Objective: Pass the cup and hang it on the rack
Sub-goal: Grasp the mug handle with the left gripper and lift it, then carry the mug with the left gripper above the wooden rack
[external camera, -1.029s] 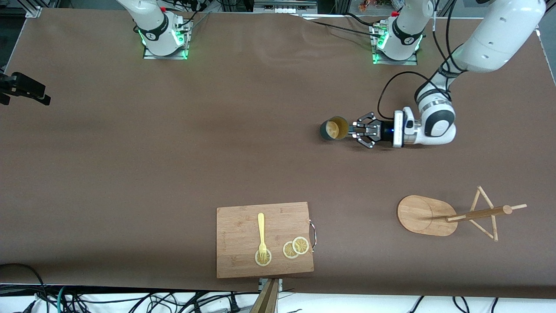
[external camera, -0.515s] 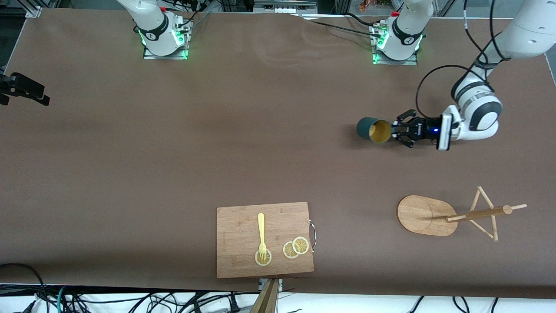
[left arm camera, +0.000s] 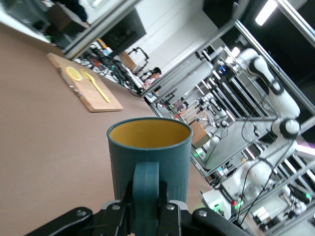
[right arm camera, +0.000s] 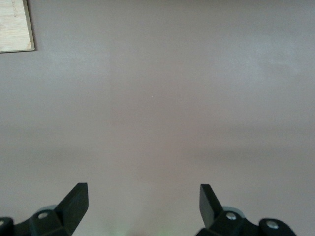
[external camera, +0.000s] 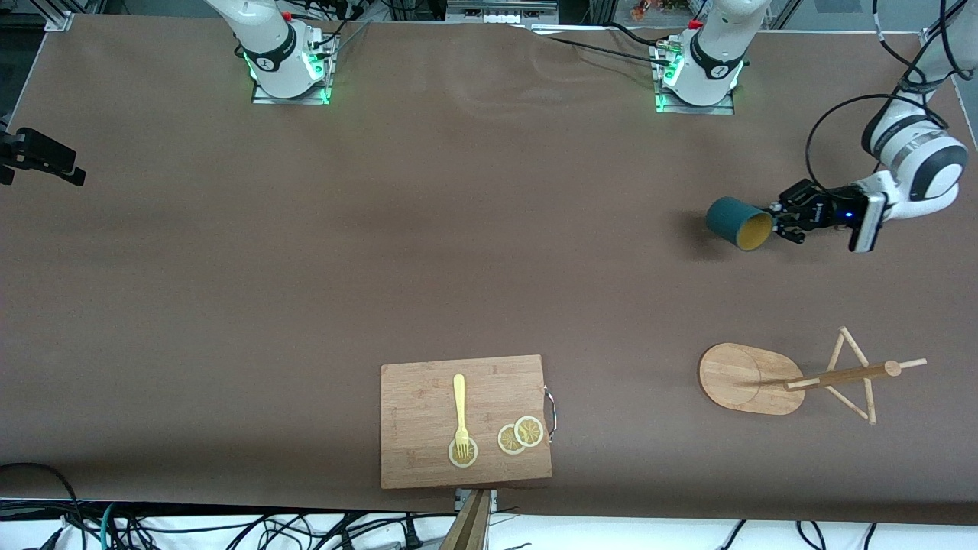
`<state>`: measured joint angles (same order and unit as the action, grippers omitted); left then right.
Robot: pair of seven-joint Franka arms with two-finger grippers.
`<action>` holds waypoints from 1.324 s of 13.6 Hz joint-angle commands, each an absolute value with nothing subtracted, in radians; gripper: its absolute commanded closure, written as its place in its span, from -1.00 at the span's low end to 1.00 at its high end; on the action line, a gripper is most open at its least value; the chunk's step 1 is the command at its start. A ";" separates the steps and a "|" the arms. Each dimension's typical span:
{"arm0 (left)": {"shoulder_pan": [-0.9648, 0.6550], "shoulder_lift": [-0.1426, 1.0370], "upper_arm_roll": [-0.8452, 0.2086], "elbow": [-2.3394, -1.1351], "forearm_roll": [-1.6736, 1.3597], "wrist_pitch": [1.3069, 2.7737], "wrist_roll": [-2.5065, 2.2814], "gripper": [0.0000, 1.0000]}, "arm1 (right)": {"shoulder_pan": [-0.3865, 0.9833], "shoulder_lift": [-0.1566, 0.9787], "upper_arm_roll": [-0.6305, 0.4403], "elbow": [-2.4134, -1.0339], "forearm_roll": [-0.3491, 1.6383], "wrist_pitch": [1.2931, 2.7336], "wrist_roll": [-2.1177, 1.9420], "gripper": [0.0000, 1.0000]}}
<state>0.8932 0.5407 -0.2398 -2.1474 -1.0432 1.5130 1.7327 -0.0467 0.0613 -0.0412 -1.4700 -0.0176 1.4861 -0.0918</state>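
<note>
Clamped on the cup's (external camera: 738,222) loop handle (left arm camera: 145,196), the left gripper (external camera: 789,218) holds the mug tipped on its side in the air over the table (external camera: 306,252) at the left arm's end. Its yellowish inside faces the rack (external camera: 795,376), which stands nearer the front camera. Fingers spread wide, the right gripper (right arm camera: 142,204) waits above bare tabletop, a cutting board (external camera: 466,420) with 3 lemon slices nearby

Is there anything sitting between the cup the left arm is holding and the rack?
Nothing visible. The left gripper holds the cup over bare table, and the rack lies nearer the front camera.
</note>
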 commanded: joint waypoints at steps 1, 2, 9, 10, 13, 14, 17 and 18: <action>0.896 0.529 -0.252 -2.045 -1.034 1.502 1.464 1.00 | -0.051 0.054 -0.035 -1.480 -0.018 1.497 -0.106 -1.00; 0.897 0.529 -0.252 -2.002 -1.031 1.500 1.336 1.00 | -0.052 0.054 -0.034 -1.480 -0.017 1.497 -0.107 -1.00; 0.818 0.529 -0.265 -1.770 -1.057 1.512 0.864 1.00 | -0.051 0.055 -0.029 -1.480 -0.002 1.532 -0.106 -1.00; 0.798 0.528 -0.265 -1.773 -1.078 1.531 0.853 1.00 | -0.051 0.055 -0.031 -1.480 0.003 1.532 -0.107 -1.00; 0.792 0.528 -0.267 -1.760 -1.088 1.532 0.723 1.00 | -0.058 0.055 -0.038 -1.480 0.003 1.532 -0.107 -1.00; 0.788 0.528 -0.267 -1.737 -1.088 1.531 0.668 1.00 | -0.058 0.063 -0.038 -1.480 0.002 1.532 -0.107 -1.00; 0.787 0.561 -0.265 -1.642 -1.086 1.528 0.517 1.00 | -0.060 0.063 -0.040 -1.479 0.000 1.532 -0.129 -1.00; 0.787 0.578 -0.265 -1.617 -1.085 1.528 0.506 1.00 | -0.060 0.063 -0.049 -1.479 0.000 1.532 -0.161 -1.00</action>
